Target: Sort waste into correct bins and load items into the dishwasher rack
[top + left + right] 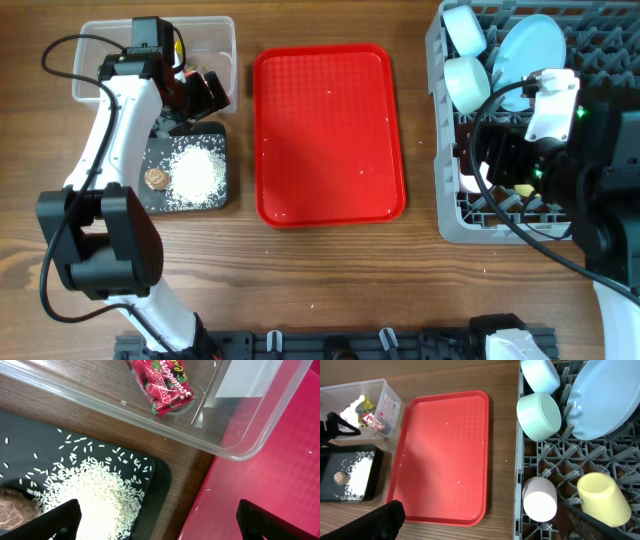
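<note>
My left gripper (160,519) hangs open above the seam between the clear tub and the black tray (30,440), holding nothing. White rice grains (100,495) and a brown food piece (11,512) lie in the black tray. A red wrapper (162,382) rests in the clear tub (235,447). My right gripper (482,515) is open at the left edge of the grey dishwasher rack (520,460). A pink cup (540,501) lies in the rack well below its fingers, untouched. A yellow cup (602,497), two pale blue bowls (539,415) and a plate (605,400) also sit there.
The red serving tray (330,135) lies between bins and rack with a few stray grains on it. The left arm's white links (110,140) reach over the black tray (185,175). The right arm (590,150) covers the rack's right side.
</note>
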`<state>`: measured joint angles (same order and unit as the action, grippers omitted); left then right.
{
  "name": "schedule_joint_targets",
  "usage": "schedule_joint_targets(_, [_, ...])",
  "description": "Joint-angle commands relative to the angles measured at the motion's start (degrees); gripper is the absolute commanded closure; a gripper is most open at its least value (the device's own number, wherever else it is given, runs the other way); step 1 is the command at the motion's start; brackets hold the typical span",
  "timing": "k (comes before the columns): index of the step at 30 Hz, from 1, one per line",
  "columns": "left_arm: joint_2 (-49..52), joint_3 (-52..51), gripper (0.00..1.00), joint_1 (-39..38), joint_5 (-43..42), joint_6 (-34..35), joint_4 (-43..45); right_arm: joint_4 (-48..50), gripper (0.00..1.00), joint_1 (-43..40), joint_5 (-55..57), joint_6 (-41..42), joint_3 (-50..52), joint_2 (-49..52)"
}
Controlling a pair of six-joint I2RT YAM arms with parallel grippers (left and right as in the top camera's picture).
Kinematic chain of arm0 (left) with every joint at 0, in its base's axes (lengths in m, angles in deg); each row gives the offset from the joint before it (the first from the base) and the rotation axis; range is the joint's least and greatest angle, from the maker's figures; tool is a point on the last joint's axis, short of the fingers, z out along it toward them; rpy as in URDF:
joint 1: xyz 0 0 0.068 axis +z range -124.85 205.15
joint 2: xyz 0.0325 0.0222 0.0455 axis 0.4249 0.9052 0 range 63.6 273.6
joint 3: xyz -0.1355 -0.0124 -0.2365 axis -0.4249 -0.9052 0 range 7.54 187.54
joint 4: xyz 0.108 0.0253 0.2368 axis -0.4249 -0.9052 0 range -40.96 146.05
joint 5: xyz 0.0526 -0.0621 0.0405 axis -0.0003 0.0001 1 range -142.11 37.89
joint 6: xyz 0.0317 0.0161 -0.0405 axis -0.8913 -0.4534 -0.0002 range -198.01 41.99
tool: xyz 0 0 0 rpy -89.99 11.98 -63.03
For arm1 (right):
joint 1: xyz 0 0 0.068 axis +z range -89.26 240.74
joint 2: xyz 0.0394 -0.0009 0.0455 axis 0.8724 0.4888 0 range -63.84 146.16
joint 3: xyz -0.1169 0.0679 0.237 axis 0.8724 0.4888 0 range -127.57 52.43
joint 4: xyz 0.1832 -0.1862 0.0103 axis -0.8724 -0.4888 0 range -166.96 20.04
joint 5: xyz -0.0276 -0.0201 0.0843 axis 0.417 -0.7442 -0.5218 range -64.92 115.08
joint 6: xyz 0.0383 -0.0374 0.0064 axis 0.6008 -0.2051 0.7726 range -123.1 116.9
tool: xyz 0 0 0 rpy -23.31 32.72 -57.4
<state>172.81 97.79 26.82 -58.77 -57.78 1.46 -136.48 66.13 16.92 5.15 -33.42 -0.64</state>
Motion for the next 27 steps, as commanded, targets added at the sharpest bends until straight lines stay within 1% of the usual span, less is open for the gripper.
schedule_joint_targets(1, [0.76,-0.39,0.00,0.07,0.76,-0.11,0.07,2.25,0.00,0.22,0.48,-0.81,0.09,1.68])
schedule_joint_targets(3, [0.74,-0.39,0.00,0.07,0.74,-0.11,0.07,7.39,0.00,0.26,2.16,-2.60,1.75,1.70])
schedule_joint_targets(4, [0.74,-0.39,0.00,0.07,0.74,-0.11,0.07,14.60,0.00,0.28,2.14,-5.18,5.92,-0.61])
schedule_joint_targets(5, [0.76,-0.39,0.00,0.07,0.76,-0.11,0.09,24.33,0.00,0.28,2.10,-5.07,13.86,-5.38])
schedule_joint_targets(7, [0.76,-0.39,0.00,0.07,0.76,-0.11,0.07,36.48,0.00,0.28,2.12,-4.33,27.32,-13.73])
schedule_joint_targets(9, [0.76,-0.39,0.00,0.07,0.76,-0.11,0.07,47.01,0.00,0.26,2.12,-2.71,40.98,-22.82])
schedule_joint_targets(10, [0.74,-0.39,0.00,0.07,0.76,-0.11,0.09,52.76,0.00,0.22,2.14,-0.26,49.94,-29.49])
schedule_joint_targets(11, [0.74,-0.39,0.00,0.07,0.74,-0.11,0.09,56.15,0.00,0.17,2.16,2.86,57.48,-35.52])
schedule_joint_targets(12, [0.76,-0.39,0.00,0.07,0.76,-0.11,0.09,58.16,0.00,0.17,2.16,6.08,64.17,-41.13])
schedule_joint_targets(13, [0.76,-0.39,0.00,0.07,0.74,-0.11,0.07,58.95,0.00,0.17,2.14,7.80,67.80,-44.28])
schedule_joint_targets(14, [0.74,-0.39,0.00,0.07,0.76,-0.11,0.07,59.28,0.00,0.17,2.14,8.48,73.99,-50.14])
schedule_joint_targets(18, [0.76,-0.39,0.00,0.07,0.76,-0.11,0.07,59.19,0.00,0.17,2.80,6.88,82.36,-59.78])
schedule_joint_targets(21, [0.74,-0.39,0.00,0.07,0.76,-0.11,0.07,59.71,0.00,0.17,2.78,3.89,82.51,-62.36])
schedule_joint_targets(27, [0.74,-0.37,0.00,0.07,0.76,-0.11,0.07,59.91,0.00,0.28,2.78,3.91,82.55,-63.06])
